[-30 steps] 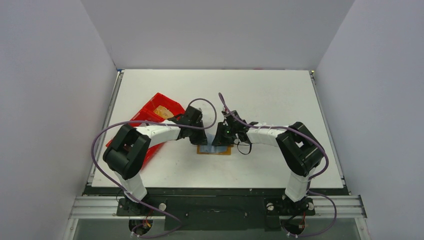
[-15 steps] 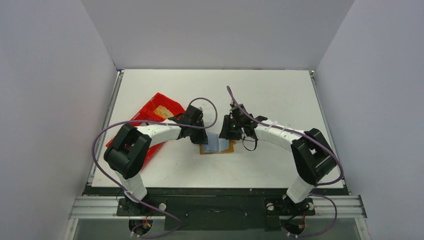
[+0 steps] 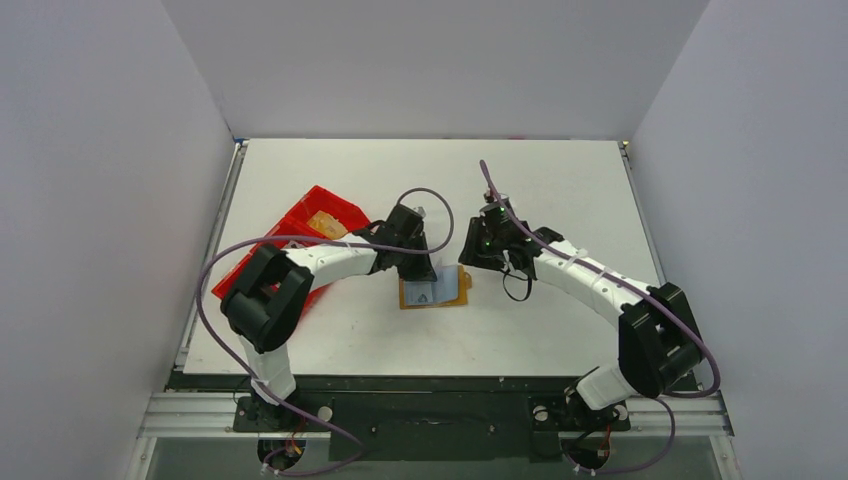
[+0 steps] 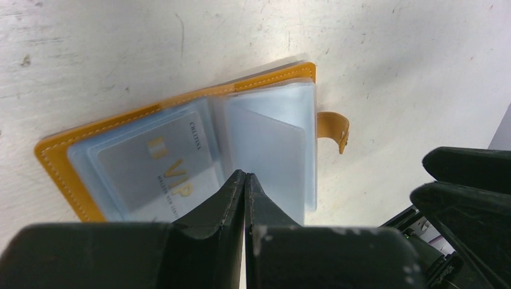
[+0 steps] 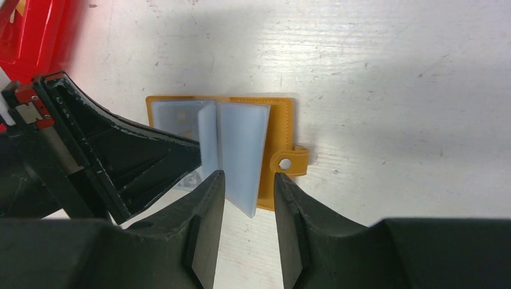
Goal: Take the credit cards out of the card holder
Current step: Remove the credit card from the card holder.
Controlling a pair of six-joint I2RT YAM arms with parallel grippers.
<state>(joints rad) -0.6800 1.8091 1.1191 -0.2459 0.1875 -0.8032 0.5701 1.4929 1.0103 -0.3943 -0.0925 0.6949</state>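
The tan card holder (image 3: pixel 433 292) lies open on the table, clear sleeves facing up. In the left wrist view, a pale credit card (image 4: pixel 150 165) with gold VIP print sits inside a left-hand sleeve of the card holder (image 4: pixel 60 174). My left gripper (image 4: pixel 244 176) is shut, and its tip rests on the sleeves near the fold. Some sleeves (image 5: pixel 241 150) stand partly upright. My right gripper (image 5: pixel 249 180) hovers open above the holder's near right edge, by the snap strap (image 5: pixel 289 161), gripping nothing. From above, the left gripper (image 3: pixel 420 268) and right gripper (image 3: pixel 478 255) flank the holder.
A red tray (image 3: pixel 300 225) lies at the left behind the left arm, with a tan item (image 3: pixel 322 222) in it. Its corner also shows in the right wrist view as a red tray (image 5: pixel 30 30). The two grippers stand close together over the holder.
The right gripper opened, then drew back and to the right from the holder. The left gripper slid right onto the sleeves. The holder now lies open with its pages showing.
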